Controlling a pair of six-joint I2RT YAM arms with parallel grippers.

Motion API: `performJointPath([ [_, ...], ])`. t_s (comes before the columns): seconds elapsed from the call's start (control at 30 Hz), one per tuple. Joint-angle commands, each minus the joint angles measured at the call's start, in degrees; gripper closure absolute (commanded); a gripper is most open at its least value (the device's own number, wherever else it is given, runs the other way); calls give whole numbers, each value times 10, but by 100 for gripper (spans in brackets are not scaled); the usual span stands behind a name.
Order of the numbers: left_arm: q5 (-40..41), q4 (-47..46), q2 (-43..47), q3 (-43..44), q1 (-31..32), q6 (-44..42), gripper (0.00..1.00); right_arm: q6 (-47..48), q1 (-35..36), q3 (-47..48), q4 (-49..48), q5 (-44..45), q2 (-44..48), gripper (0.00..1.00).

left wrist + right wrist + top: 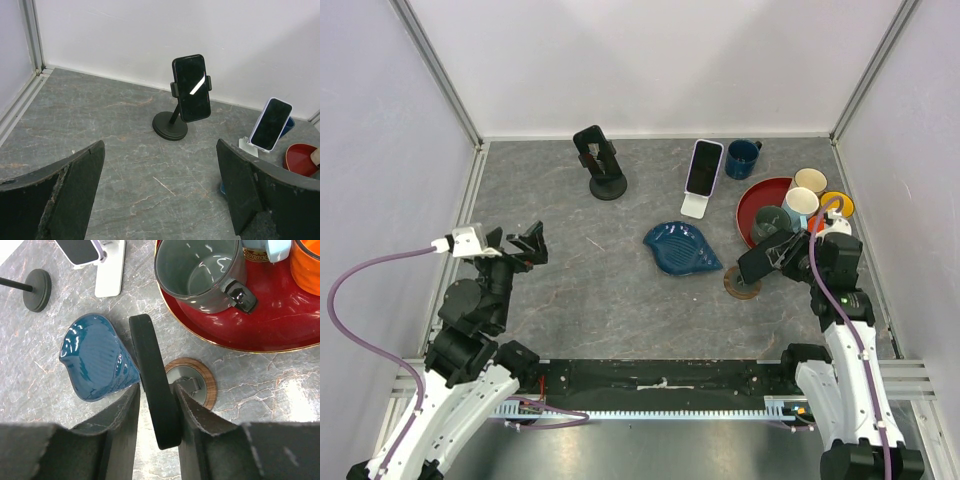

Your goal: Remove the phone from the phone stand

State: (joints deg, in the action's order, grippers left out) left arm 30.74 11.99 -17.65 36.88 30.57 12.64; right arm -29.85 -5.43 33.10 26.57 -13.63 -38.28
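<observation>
Phone (pixel 190 87) in black stand (pixel 170 127) — left claw (pixel 160 150) wide open — right claw (pixel 158 392) closing around flat black piece (pixel 146 340).

I see a grey marbled desk (pixel 620 310) boxed in by plain white walls (pixel 650 60), with aluminium frame posts (pixel 441 72) in the back corners; light is even.

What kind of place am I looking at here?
Likely a robot test cell: white walls in aluminium framing, two arms bolted to the table, staged phone on a stand.
</observation>
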Motion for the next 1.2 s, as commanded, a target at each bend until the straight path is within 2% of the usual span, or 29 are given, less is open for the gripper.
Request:
performJointPath([
  [0.0,-12,-5,-8,3,-3,19,2,8,-2,-2,-30,0,16,62],
  [0.17,-14,-6,-12,2,-2,19,2,21,-1,6,-28,7,31,81],
  [0.43,-19,-5,-12,1,-3,16,2,41,-1,28,-19,8,50,100],
  [0.73,-82,-13,-35,6,-3,5,3,63,0,84,-2,-17,62,100],
  [0.97,-235,-24,-88,11,-3,-14,4,68,1,115,-9,-90,62,100],
  [1.17,-386,-30,-148,20,-2,-41,1,30,4,105,-53,-180,62,100],
])
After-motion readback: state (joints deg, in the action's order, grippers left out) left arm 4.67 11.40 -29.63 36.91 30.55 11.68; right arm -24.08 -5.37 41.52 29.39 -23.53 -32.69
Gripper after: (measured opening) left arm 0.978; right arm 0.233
